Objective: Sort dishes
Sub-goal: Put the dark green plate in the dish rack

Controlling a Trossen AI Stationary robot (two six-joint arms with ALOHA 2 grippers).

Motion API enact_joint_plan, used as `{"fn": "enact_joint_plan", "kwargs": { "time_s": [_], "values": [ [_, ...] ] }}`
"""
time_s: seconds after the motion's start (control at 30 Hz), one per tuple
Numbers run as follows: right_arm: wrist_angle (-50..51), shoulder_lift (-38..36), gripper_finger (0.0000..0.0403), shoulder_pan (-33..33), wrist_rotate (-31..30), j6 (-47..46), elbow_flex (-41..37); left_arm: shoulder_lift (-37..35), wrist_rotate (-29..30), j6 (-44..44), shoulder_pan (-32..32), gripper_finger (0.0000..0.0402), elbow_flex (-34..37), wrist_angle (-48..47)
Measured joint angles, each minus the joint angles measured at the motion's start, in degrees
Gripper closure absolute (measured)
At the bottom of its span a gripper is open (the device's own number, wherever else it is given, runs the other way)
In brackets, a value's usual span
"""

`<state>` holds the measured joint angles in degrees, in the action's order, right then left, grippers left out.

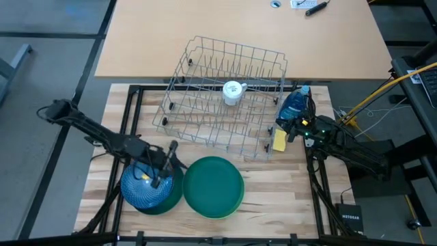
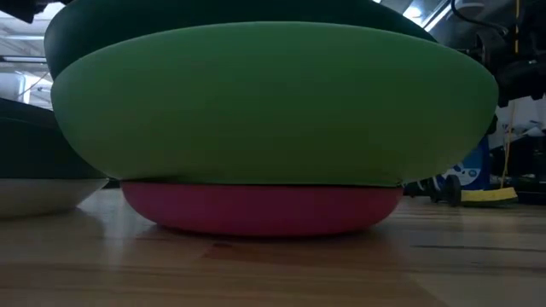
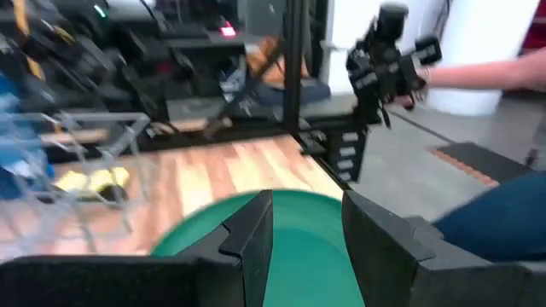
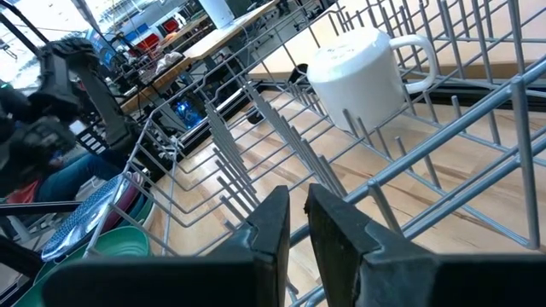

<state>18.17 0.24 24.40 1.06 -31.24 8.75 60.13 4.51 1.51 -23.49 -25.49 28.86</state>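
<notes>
A green plate [image 1: 214,186] lies near the table's front edge on a pink dish [image 2: 260,209]. Left of it, a blue patterned plate [image 1: 142,188] tops a stack over a dark green dish [image 1: 171,199]. My left gripper [image 1: 162,171] hovers open over the right edge of that stack, pointing almost level toward the green plate [image 3: 299,256], with nothing between its fingers. My right gripper [image 1: 285,130] waits at the right end of the wire dish rack [image 1: 225,96]. Its fingers [image 4: 275,217] stand a narrow gap apart and hold nothing.
A white mug [image 1: 233,92] sits upside down in the rack. A blue soap bottle [image 1: 295,106] and a yellow sponge [image 1: 280,140] stand beside the rack's right end. A white dish [image 2: 34,196] sits at the left. A person's arm [image 3: 478,77] shows beyond the table.
</notes>
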Motion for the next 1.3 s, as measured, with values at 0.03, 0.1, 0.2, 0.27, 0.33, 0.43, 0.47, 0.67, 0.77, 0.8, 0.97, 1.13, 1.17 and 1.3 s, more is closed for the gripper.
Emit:
{"fn": "enact_joint_plan", "kwargs": {
  "time_s": [0.03, 0.1, 0.2, 0.27, 0.33, 0.43, 0.47, 0.67, 0.77, 0.8, 0.97, 1.13, 1.17, 1.3],
  "values": [
    [0.0, 0.0, 0.035, 0.0, 0.0, 0.0, 0.0, 1.4, 0.0, 1.1, -0.4, 0.027, -0.7, 0.0],
    [0.0, 0.0, 0.035, 0.0, 0.0, 0.0, 0.0, 4.0, 0.0, 2.8, -0.9, 0.0266, -2.0, 0.1],
    [0.0, 0.0, 0.035, 0.0, 0.0, 0.0, 0.0, 7.4, 0.4, 5.9, -1.4, 0.0252, -3.5, 0.0],
    [0.0, 0.0, 0.035, 0.0, 0.0, -0.3, 0.0, 9.4, 1.0, 7.7, -1.9, 0.0239, -4.3, 0.0],
    [0.1, 0.0, 0.035, 0.0, 0.0, -0.9, 0.0, 11.2, 1.0, 8.9, -2.4, 0.0225, -5.3, 0.0],
    [0.4, 0.0, 0.035, 0.0, 0.0, -1.9, 0.0, 13.0, 0.9, 8.8, -3.8, 0.0206, -6.6, -2.2],
    [0.5, 0.0, 0.035, 0.0, 0.0, -1.9, 0.1, 13.3, 0.5, 8.1, -4.5, 0.0202, -7.1, -3.7],
    [1.3, 0.0, 0.035, 0.0, 0.0, -1.9, 0.2, 14.6, 0.4, 1.5, -9.7, 0.0194, -11.1, -16.9],
    [1.4, 0.0, 0.035, 0.0, 0.0, -1.9, 0.2, 15.8, 3.1, -1.8, -11.9, 0.0196, -12.8, -22.0],
    [1.5, 0.0, 0.035, 0.0, 0.0, -1.9, 0.2, 16.4, 4.4, -3.1, -12.5, 0.0195, -13.4, -23.7],
    [1.5, 0.0, 0.035, 0.0, 0.0, -1.9, 0.2, 20.5, 7.3, -10.1, -14.1, 0.0195, -16.1, -28.4],
    [1.6, 0.0, 0.035, 0.0, 0.0, -1.9, 0.2, 25.0, 8.6, -14.1, -14.2, 0.0196, -17.8, -28.8],
    [1.6, 0.0, 0.035, 0.0, 0.0, -1.9, 0.1, 25.7, 9.4, -14.7, -14.2, 0.0195, -18.0, -28.8],
    [1.6, 0.0, 0.035, 0.0, 0.0, -1.9, 0.1, 27.4, 12.0, -17.0, -14.1, 0.0194, -18.6, -30.2]
  ]
}}
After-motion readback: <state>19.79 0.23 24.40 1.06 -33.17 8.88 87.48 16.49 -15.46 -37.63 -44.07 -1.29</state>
